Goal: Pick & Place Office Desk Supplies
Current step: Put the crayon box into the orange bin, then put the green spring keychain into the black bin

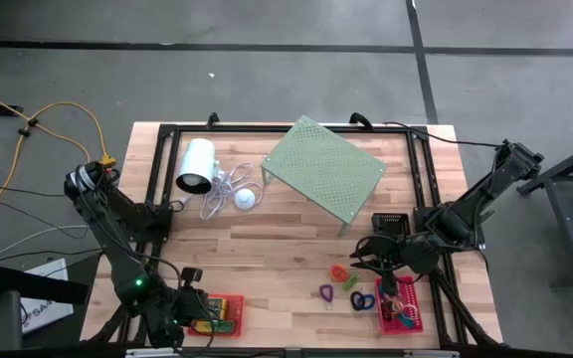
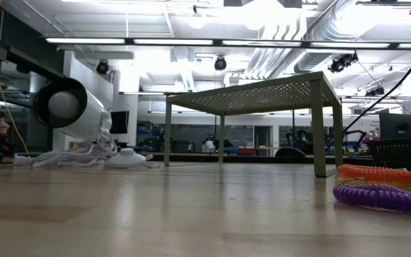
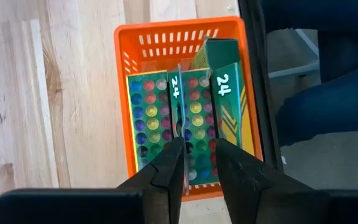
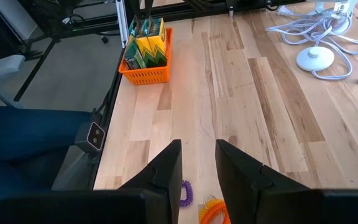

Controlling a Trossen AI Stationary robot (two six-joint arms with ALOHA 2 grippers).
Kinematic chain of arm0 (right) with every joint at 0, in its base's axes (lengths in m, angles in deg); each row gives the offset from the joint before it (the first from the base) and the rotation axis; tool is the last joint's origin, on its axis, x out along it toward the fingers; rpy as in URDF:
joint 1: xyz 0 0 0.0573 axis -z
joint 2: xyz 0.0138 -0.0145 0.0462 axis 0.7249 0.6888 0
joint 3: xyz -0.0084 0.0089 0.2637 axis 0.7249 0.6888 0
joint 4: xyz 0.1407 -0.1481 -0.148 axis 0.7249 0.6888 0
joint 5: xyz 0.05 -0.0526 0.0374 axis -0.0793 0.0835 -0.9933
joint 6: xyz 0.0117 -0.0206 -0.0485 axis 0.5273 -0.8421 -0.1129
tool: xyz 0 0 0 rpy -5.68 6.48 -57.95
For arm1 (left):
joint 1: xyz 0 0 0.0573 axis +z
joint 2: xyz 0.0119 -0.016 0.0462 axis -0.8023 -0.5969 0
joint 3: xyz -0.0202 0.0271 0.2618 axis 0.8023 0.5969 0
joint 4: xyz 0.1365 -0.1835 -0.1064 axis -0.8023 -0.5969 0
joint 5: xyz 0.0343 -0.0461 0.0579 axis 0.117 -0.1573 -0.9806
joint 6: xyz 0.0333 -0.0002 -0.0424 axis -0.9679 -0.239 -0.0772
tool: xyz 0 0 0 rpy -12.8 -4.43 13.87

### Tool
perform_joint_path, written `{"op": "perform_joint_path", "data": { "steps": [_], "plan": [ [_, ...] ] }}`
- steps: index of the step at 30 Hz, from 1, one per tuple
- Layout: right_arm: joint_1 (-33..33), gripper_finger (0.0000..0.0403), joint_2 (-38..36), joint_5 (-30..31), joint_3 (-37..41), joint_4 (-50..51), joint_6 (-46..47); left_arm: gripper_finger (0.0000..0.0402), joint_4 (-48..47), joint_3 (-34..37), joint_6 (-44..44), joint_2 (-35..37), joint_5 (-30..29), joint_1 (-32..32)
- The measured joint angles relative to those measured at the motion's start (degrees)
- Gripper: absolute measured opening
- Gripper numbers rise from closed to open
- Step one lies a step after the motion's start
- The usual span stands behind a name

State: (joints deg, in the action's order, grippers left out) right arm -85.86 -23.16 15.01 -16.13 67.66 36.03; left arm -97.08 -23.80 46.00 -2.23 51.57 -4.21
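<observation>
At the bottom left of the high view the left gripper (image 1: pixel 189 301) hangs over the red basket (image 1: pixel 229 312) at the desk's (image 1: pixel 286 254) near edge. Its own wrist camera shows what the overhead one cannot: the two green-white boxes (image 3: pixel 166 124), printed with coloured dots and the number 24, lie side by side in that basket, a third, yellow-green pack wedged beside them. The dark fingers (image 3: pixel 169 168) stand slightly parted just above the boxes and grip nothing.

At the bottom right of the high view the right gripper (image 1: pixel 373 256) hovers above the bare wood beside the pink basket (image 1: pixel 402 308), which holds a tangle of small coloured items. Its fingers (image 4: pixel 166 165) are parted and empty. Its wrist camera looks across the desk to the red basket (image 4: pixel 145 73) at the far edge.

Between the baskets lie coiled loops: an orange one (image 1: pixel 339 271), a purple one (image 1: pixel 326 293), a green one (image 1: pixel 349 282). The low view sees the orange coil (image 2: pixel 377 173) and the purple coil (image 2: pixel 384 196) at its right edge, close to the lens.

A black mesh basket (image 1: pixel 391 224) sits above the right gripper in the high view. Farther back stands the pale green perforated shelf (image 1: pixel 323 169), and to its left the white cylinder (image 1: pixel 196 165) lies on its side with its cord (image 1: pixel 229 194) looped beside it.
</observation>
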Motion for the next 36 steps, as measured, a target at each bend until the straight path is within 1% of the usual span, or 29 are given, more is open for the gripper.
{"op": "perform_joint_path", "data": {
  "steps": [6,10,18,22,27,30,36],
  "plan": [
    [0.01,0.0086,-0.01,-0.01,0.00,0.00,0.00,0.0089,-0.03,0.00,-1.64,2.72,-0.09,0.00],
    [0.00,0.0086,-0.01,0.00,-0.01,-0.01,0.00,0.0089,-0.04,-0.07,-3.23,4.44,-2.00,0.00],
    [0.00,0.0086,-0.01,0.00,-0.02,0.00,-0.01,0.0089,-0.28,-0.09,-3.62,4.54,-3.12,0.02],
    [0.00,0.0086,-0.02,0.00,-0.02,-0.02,0.00,0.0089,-0.28,-0.09,-3.66,4.54,-4.74,0.34],
    [0.01,0.0086,-0.01,0.00,-0.01,-0.01,0.00,0.0089,-0.13,-0.09,-5.86,4.54,-5.87,3.38],
    [0.02,0.0086,-0.01,0.00,-0.01,0.00,0.00,0.0089,0.25,-0.09,-9.63,4.54,-5.79,6.11],
    [0.02,0.0086,-0.02,0.00,0.00,0.00,0.00,0.0089,2.12,-0.09,-17.78,4.54,-3.38,11.99]
  ]
}}
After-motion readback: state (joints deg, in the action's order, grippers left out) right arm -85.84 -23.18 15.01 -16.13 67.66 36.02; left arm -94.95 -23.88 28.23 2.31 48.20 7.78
